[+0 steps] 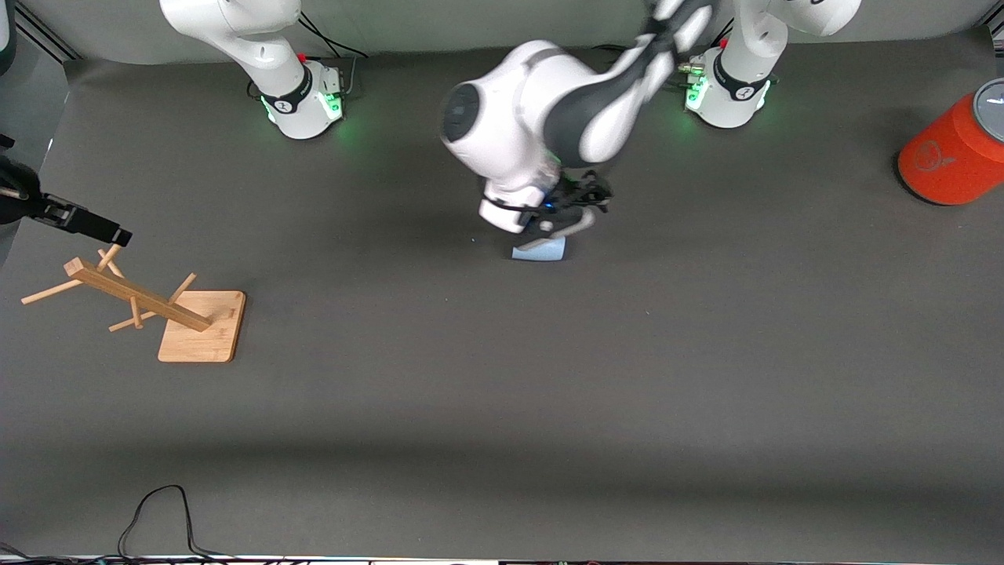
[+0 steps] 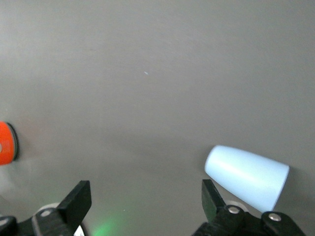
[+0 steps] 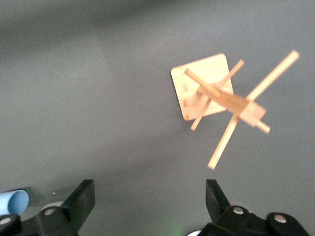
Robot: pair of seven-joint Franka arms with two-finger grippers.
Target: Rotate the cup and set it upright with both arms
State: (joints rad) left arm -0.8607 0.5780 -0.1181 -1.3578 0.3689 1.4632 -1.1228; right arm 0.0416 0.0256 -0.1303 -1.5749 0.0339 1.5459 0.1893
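A wooden mug tree [image 1: 133, 297] stands on the dark grey table cover [image 1: 549, 392] toward the right arm's end of the table. It consists of a square, light-coloured base plate [image 1: 201, 326] and a central post fitted with thin pegs pointing in several directions. An orange cylinder [image 1: 951, 153] with a grey lid [image 1: 990, 102] stands at the left arm's end of the table, farther from the front camera than the mug tree. A black cable [image 1: 161, 518] loops onto the cover at the edge nearest the front camera.
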